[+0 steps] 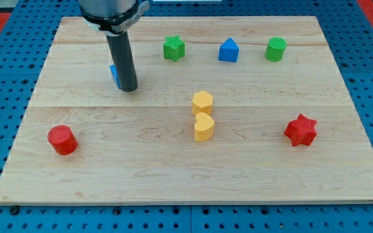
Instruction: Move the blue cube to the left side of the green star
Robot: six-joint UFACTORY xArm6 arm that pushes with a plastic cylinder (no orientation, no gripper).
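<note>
The blue cube [114, 75] lies in the board's upper left part, mostly hidden behind my rod. My tip [128, 88] rests on the board right against the cube's right side. The green star [173, 48] sits near the view's top, up and to the right of the cube, with a gap between them.
A blue pentagon-like block [228, 50] and a green cylinder [276, 49] stand right of the star. A yellow hexagon [202, 102] and yellow heart [203, 127] sit mid-board. A red cylinder [62, 140] is lower left, a red star [300, 130] right. The wooden board [76, 175] lies on a blue pegboard.
</note>
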